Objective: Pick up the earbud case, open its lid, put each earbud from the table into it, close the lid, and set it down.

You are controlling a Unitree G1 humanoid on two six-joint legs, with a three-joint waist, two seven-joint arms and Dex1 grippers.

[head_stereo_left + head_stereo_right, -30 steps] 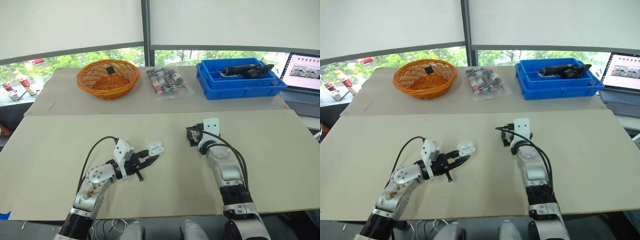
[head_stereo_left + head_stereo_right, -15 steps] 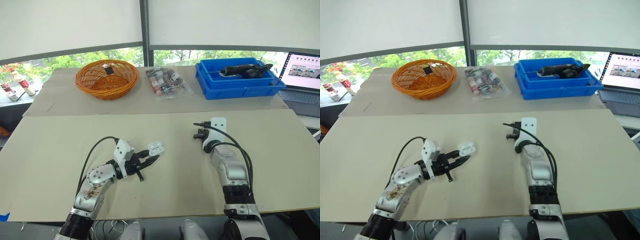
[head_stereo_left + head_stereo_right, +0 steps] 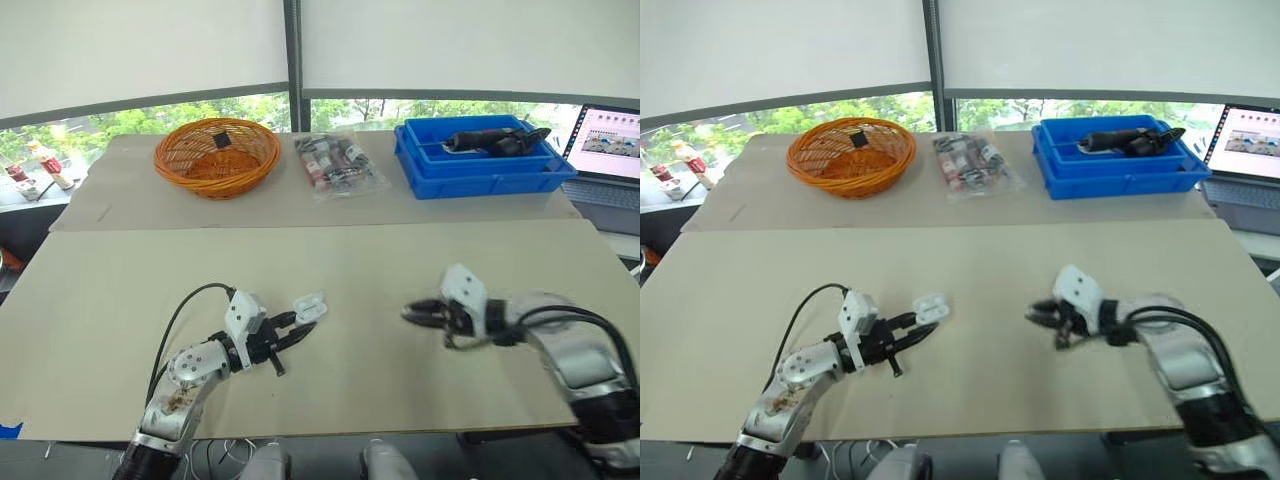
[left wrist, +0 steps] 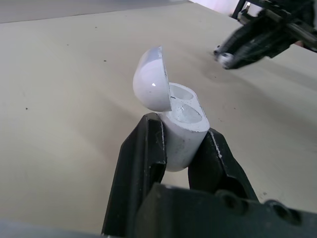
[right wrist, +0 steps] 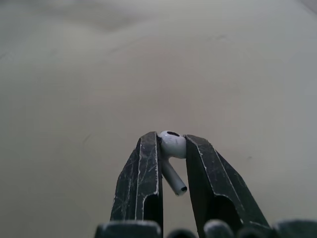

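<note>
My left gripper is shut on the white earbud case, holding it a little above the table with its lid swung open; the case shows at the fingertips in the head views. Both sockets inside look empty. My right gripper is shut on a white earbud, whose stem hangs down between the fingers. It hovers above the table to the right of the case, its tips pointing left toward it, and shows blurred in the left wrist view as the right gripper.
At the back of the table stand an orange wicker basket, a clear bag of small items and a blue bin holding a dark tool. A laptop sits at the far right.
My right gripper closed on the earbud, lifted off the table and swung from pointing away to pointing left toward the case. The left gripper and case shifted slightly.
</note>
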